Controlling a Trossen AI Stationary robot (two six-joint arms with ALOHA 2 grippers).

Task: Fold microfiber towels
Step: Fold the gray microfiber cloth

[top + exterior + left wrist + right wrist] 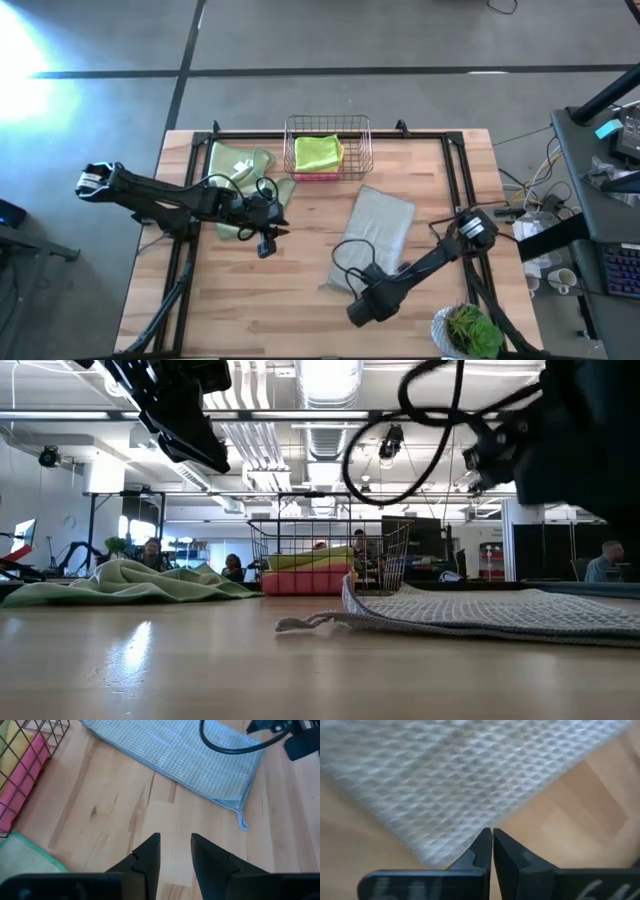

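A grey-beige towel (375,235) lies folded flat on the table's middle right; it also shows in the low view (500,615) and the left wrist view (175,755). A pale sage green towel (240,172) lies crumpled at the far left. A lime-yellow towel (318,152) lies on a pink one (320,176) inside the wire basket (360,130). My left gripper (175,851) is open and empty above bare wood, between the sage and grey towels. My right gripper (492,844) is shut and empty, held above the grey towel's near edge (445,850).
A black frame (455,170) runs around the table's edges. A potted green plant (470,330) stands at the near right corner. Bare wood (250,300) lies at the near left. People and desks show in the room beyond the table (150,555).
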